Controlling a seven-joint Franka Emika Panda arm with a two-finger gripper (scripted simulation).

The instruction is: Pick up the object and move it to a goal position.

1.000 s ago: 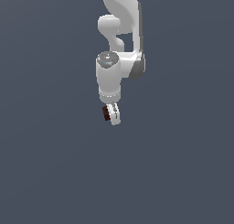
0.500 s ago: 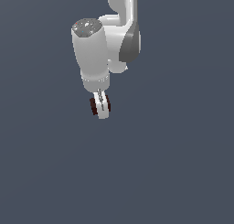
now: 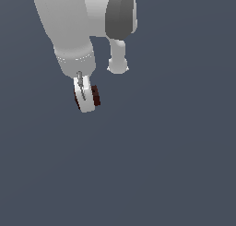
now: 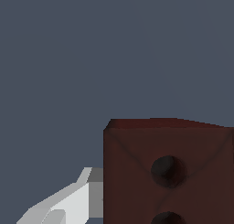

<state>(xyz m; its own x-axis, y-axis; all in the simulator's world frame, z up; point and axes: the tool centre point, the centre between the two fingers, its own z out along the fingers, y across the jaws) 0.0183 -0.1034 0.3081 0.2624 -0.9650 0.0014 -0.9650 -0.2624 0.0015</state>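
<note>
The object (image 3: 95,95) is a small dark maroon block held at the tip of the white arm, up in the air over the plain grey-blue ground. My gripper (image 3: 87,100) is shut on it; one white finger (image 3: 82,98) covers most of the block in the exterior view. The wrist view shows the object (image 4: 167,173) close up, with round holes in its face and a white finger (image 4: 68,202) pressed against its side. The other finger is hidden.
The white arm's thick links (image 3: 69,26) and a dark grey joint cover (image 3: 120,13) fill the upper part of the exterior view. Flat grey-blue ground (image 3: 161,165) lies all around, with no other object in sight.
The arm has swung closer to the camera and looms larger, and the gripper with the block now sits toward the exterior view's left. The grip on the block is unchanged.
</note>
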